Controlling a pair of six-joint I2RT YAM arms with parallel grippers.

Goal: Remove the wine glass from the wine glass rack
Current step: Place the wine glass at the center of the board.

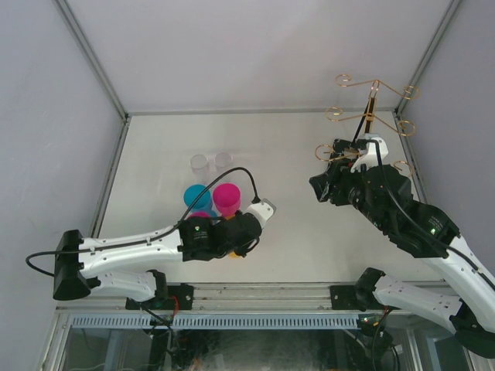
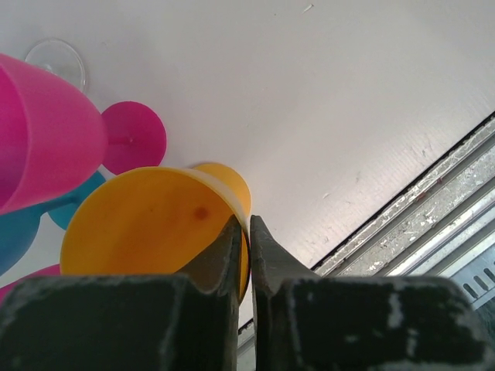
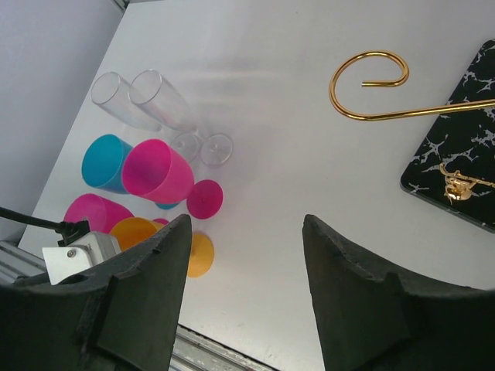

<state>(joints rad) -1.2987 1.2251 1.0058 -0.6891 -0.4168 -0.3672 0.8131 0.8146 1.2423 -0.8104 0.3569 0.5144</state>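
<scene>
The wine glass rack stands at the far right, and no glass shows on its gold arms. One curled loop and the black marbled base show in the right wrist view. My left gripper is shut on the rim of an orange wine glass. In the top view the left gripper is at the near middle of the table. The glass's foot is down at the table. My right gripper is open and empty, beside the rack in the top view.
A pink glass, a blue glass and a second pink glass stand close by the orange one. Two clear glasses stand behind them. The table's metal front edge is close to the left gripper.
</scene>
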